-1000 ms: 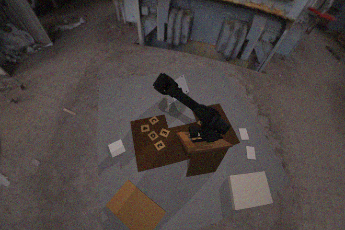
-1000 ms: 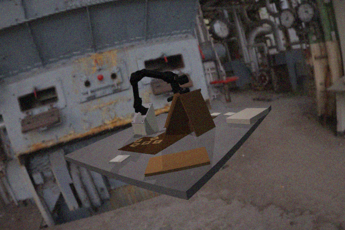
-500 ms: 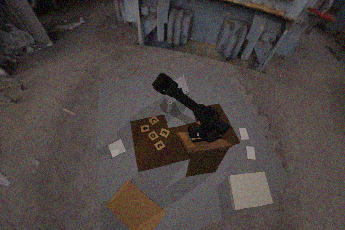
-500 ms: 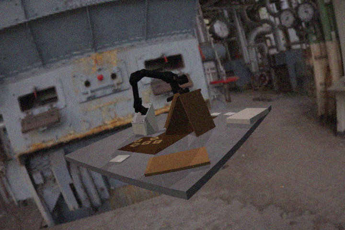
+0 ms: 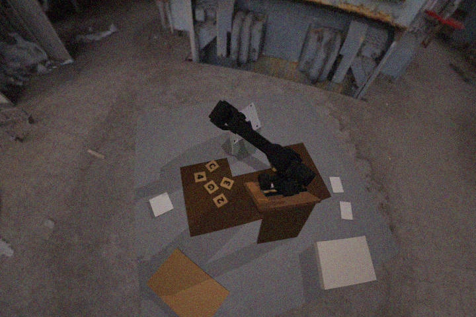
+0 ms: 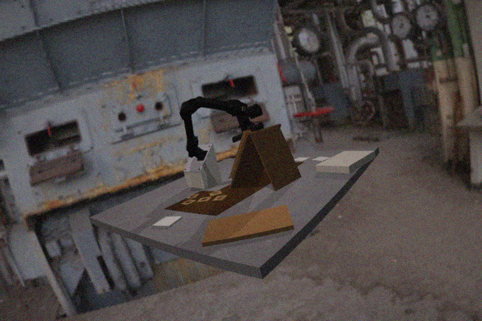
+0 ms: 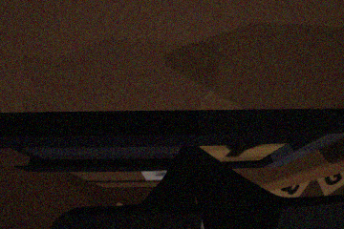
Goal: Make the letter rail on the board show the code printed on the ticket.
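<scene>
My gripper is shut with nothing between the fingers. It rests at the top of the sloped brown board, against the dark letter rail. A tan tile sits in the rail beside the fingertips; I cannot read its letter. Several loose tan tiles lie on the brown mat: C, 4, G, 3 and 2. The white ticket lies by the rail at the top of the board; its print is unreadable.
A white slab lies at the front right and a tan slab at the front left. Small white cards lie flat on the grey counter.
</scene>
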`<state>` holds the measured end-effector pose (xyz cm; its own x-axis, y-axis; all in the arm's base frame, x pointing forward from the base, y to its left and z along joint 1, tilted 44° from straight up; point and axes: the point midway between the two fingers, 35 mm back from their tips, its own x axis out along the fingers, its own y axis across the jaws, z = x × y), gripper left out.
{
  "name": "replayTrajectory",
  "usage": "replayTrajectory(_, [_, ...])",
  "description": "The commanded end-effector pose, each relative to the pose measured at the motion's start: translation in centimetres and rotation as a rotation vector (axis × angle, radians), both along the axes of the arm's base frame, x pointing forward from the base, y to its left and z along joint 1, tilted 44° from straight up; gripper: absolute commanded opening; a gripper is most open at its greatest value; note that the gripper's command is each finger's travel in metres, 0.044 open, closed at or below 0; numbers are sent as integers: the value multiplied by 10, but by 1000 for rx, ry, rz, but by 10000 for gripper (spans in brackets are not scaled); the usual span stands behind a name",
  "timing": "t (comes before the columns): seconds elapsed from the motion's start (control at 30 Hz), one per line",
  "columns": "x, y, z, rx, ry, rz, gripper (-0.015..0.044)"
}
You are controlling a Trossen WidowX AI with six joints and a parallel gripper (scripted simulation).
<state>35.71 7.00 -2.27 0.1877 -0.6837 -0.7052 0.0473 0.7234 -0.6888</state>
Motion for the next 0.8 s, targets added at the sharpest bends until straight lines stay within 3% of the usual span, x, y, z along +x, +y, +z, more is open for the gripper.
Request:
replayTrajectory(0.0, [1,-1,5,0,-5,6,0])
replayTrajectory(0.77, [-6,1,6,0,-4,6,0])
